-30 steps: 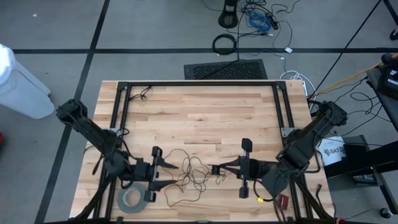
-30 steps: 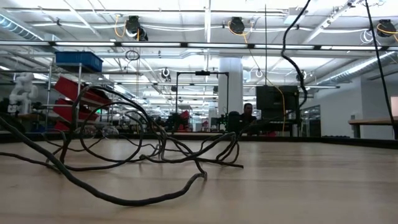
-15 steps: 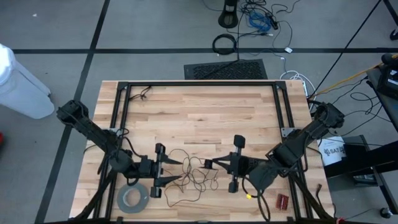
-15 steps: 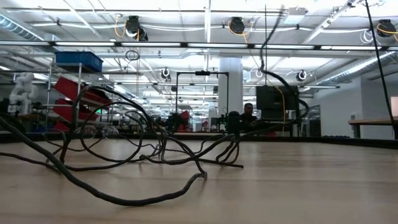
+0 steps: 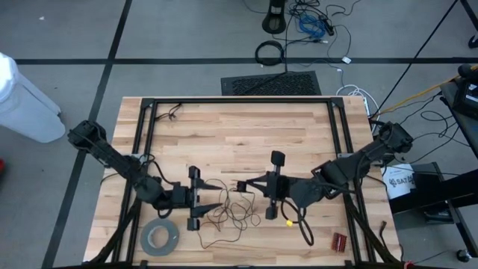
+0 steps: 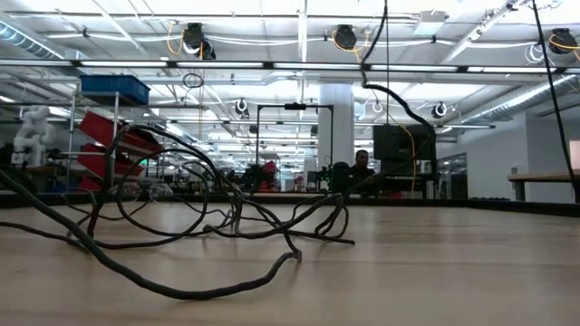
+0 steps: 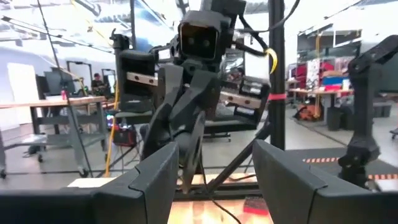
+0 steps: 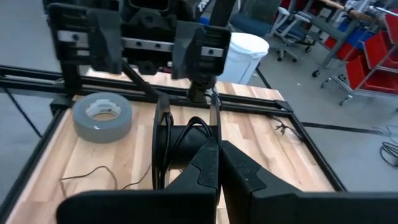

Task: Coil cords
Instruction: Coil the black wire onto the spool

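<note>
Both arms have slid inward over the wooden worktop (image 5: 239, 127); left gripper (image 5: 224, 208) fingers spread beside the cord (image 5: 231, 217), right gripper (image 5: 240, 185) fingers pressed together; far half bare.

**Workshop hall around the bench**

Grey floor (image 5: 67, 30) is lying around the wooden table (image 5: 239, 134), crossed by dark tape lines (image 5: 187, 60). A black mat (image 5: 270, 82) is sitting just beyond the table's far edge. Ceiling lights (image 6: 193, 38) are glowing over a white column (image 6: 334, 127). Red bins (image 6: 113, 145) are resting on shelving under a blue bin (image 6: 113, 88).
</note>
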{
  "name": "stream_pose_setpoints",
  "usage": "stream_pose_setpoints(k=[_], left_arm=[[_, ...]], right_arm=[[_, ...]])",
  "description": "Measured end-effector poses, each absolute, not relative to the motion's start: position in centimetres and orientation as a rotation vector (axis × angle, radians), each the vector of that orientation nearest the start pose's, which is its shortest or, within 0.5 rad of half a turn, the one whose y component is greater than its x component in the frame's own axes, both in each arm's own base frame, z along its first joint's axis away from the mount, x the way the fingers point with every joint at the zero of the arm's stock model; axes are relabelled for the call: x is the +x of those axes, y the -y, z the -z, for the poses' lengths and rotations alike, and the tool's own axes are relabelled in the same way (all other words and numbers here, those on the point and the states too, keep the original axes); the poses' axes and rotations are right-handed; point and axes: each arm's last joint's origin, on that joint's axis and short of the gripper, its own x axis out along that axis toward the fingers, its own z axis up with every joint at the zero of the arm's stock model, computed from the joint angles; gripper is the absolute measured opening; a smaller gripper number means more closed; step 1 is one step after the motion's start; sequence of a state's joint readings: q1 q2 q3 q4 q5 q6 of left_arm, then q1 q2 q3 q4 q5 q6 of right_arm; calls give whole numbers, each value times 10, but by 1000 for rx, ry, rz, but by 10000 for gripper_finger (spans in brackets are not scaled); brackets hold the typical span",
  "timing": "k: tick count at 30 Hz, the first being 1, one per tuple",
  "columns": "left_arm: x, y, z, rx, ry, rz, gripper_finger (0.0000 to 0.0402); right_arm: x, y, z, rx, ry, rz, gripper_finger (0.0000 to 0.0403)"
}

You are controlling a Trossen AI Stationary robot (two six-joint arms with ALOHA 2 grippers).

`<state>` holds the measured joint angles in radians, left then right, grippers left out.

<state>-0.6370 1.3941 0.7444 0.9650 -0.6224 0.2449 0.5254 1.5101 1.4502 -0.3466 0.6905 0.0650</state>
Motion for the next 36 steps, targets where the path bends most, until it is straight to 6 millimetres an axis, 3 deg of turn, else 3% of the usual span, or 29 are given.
stream_pose_setpoints(k=[13, 36], left_arm=[[256, 146, -281, 83, 155, -76, 212], [267, 131, -287, 58, 243, 100, 212]], right_arm=[[301, -151, -378, -134, -319, 142, 0], [302, -152, -383, -126, -277, 116, 0]])
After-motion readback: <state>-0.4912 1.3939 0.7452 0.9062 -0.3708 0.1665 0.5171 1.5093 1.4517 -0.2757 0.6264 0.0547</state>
